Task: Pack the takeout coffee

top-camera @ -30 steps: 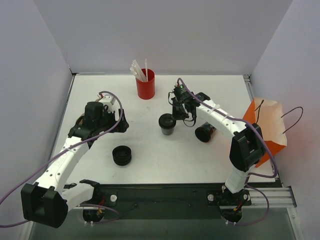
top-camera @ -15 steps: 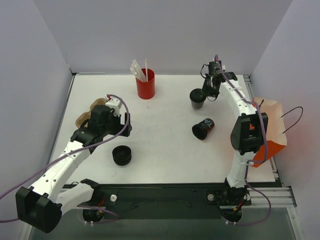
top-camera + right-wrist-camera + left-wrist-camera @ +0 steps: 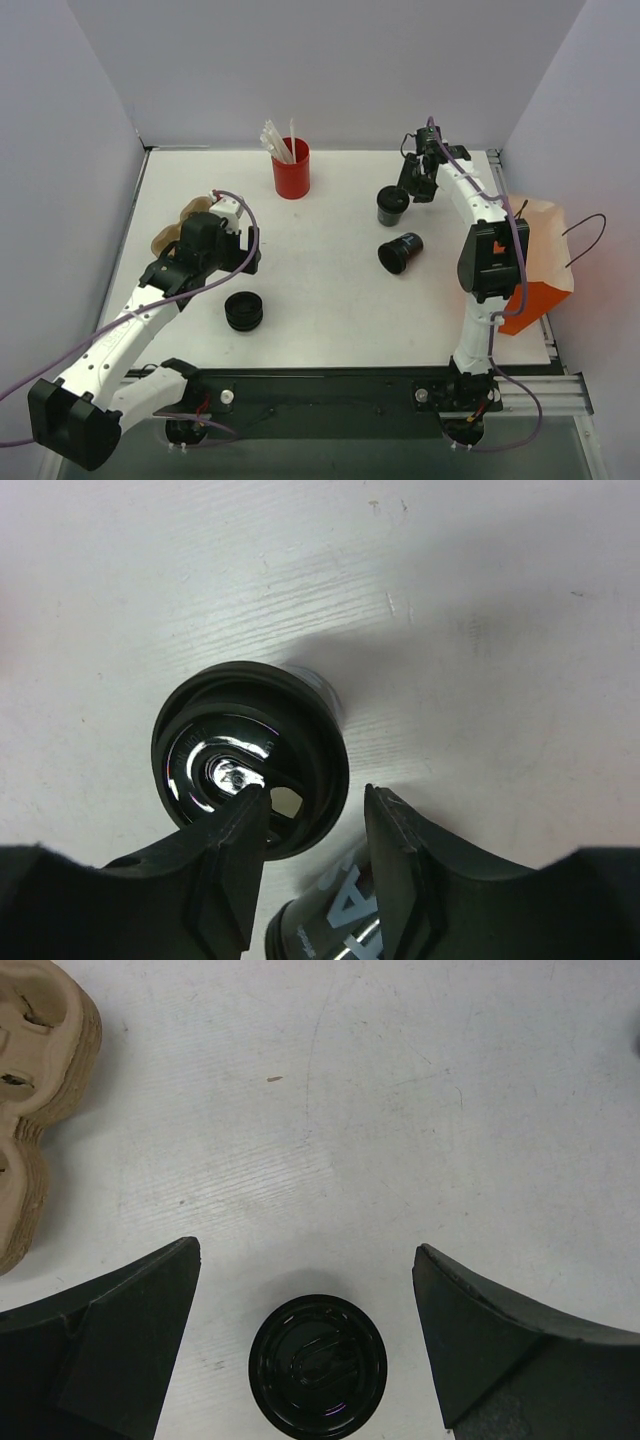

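Right wrist view: an upright lidded cup (image 3: 240, 750) on the table (image 3: 500, 600) is partly hidden by the right gripper (image 3: 312, 802), parted and empty. A tipped cup (image 3: 325, 920) beside it is cut off, its white lettering unreadable. The left gripper (image 3: 305, 1252) is spread wide over loose lids (image 3: 318, 1362).

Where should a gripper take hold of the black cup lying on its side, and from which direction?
Probably mid-body, across the sidewall, from straight above: the tipped cup lies flat, lid end toward the near-left, leaving both curved flanks free.
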`<state>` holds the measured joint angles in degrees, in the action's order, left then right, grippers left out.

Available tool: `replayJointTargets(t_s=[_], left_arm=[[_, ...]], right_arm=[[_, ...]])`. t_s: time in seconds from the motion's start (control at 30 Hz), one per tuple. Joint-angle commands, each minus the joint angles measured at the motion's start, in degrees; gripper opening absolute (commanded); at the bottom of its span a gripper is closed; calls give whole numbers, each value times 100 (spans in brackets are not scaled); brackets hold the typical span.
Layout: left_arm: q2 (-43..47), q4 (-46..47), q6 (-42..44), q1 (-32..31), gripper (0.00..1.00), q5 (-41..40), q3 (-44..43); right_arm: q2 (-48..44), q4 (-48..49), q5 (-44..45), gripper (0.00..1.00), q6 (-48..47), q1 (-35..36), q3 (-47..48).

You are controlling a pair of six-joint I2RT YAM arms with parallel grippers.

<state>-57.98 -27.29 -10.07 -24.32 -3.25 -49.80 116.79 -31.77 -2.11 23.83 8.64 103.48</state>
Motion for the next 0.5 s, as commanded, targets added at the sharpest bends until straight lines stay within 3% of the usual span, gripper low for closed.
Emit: replayJointTargets(t_s=[0.0, 0.23, 0.47], left_arm=[[102, 31, 101, -38, 97, -220, -135], [418, 162, 101, -29, 97, -370, -48], [621, 233, 75, -56, 97, -457, 58]], right_arm=[[-674, -523, 184, 46, -326, -3, 95], [-2097, -330, 1115, 53, -1539, 1138, -1581], [-2670, 135, 1809, 62, -1715, 2158, -2805]])
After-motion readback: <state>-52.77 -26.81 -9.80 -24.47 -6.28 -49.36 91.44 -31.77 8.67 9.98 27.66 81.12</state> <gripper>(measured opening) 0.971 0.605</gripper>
